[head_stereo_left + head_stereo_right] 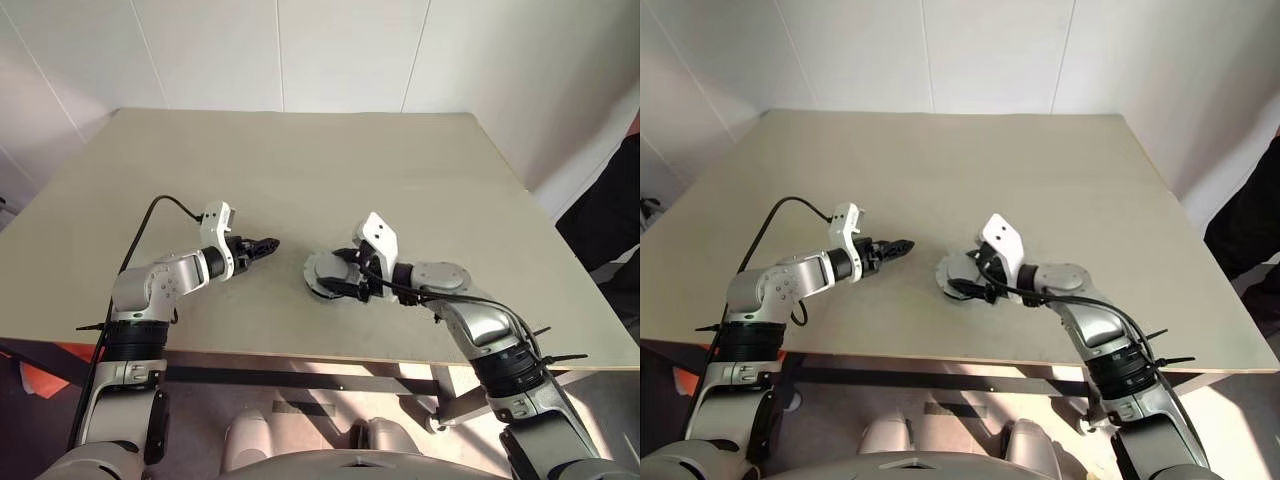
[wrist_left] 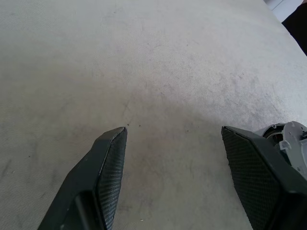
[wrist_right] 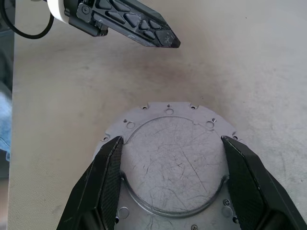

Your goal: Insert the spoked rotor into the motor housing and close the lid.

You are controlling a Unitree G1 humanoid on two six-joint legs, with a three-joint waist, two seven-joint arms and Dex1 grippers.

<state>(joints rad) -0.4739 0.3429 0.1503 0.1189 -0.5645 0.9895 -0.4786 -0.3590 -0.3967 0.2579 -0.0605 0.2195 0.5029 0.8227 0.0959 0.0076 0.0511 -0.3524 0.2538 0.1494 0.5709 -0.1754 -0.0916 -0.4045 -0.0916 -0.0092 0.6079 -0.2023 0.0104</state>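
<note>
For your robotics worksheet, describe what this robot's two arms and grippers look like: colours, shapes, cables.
Both arms have rounded silver-grey shells with black joint bands. Each wrist carries a white block. The left gripper and right gripper each have two black tapered fingers with finely textured pads and triangular cut-outs. A black cable loops along each arm.

Bare beige tabletop point(image 1: 300, 170) before plain white wall panels point(image 1: 340, 50), dark shape point(image 1: 610, 220) beside its right edge
</note>
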